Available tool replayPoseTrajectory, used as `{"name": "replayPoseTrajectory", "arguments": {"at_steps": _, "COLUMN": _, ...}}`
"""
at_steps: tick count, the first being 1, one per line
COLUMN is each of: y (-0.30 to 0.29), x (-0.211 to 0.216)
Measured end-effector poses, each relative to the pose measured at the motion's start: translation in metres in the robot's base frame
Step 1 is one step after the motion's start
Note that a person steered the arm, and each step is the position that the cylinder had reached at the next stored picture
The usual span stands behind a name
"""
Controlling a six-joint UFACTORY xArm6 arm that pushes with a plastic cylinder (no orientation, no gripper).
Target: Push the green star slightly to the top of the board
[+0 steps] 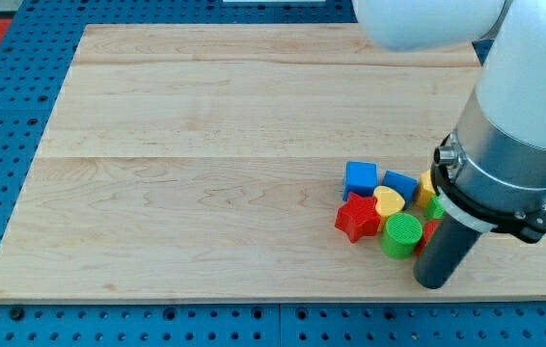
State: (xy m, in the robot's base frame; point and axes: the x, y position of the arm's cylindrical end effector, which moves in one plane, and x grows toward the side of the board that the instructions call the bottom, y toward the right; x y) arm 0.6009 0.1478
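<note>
The blocks lie in one tight cluster at the lower right of the wooden board (205, 145). Only a small green piece, probably the green star (434, 207), shows at the cluster's right side; the arm hides most of it. Around it are a yellow heart (388, 201), a green cylinder (401, 234), a red star (357, 219), a blue cube (360, 179), a second blue block (399, 184), a yellow block (426, 184) and a red sliver (430, 231). My tip (433, 285) is just below and to the right of the green cylinder, below the green piece.
The big white and grey arm body (514, 125) covers the board's right side and hides part of the cluster. The board's bottom edge runs just below my tip. Blue pegboard (3, 193) surrounds the board.
</note>
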Motion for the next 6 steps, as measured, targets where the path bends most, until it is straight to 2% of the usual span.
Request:
{"name": "replayPoseTrajectory", "arguments": {"at_steps": 1, "y": 0.0, "x": 0.004}}
{"name": "replayPoseTrajectory", "arguments": {"at_steps": 2, "y": 0.062, "x": -0.004}}
{"name": "replayPoseTrajectory", "arguments": {"at_steps": 3, "y": 0.058, "x": -0.034}}
{"name": "replayPoseTrajectory", "arguments": {"at_steps": 5, "y": 0.04, "x": -0.051}}
{"name": "replayPoseTrajectory", "arguments": {"at_steps": 6, "y": 0.072, "x": -0.066}}
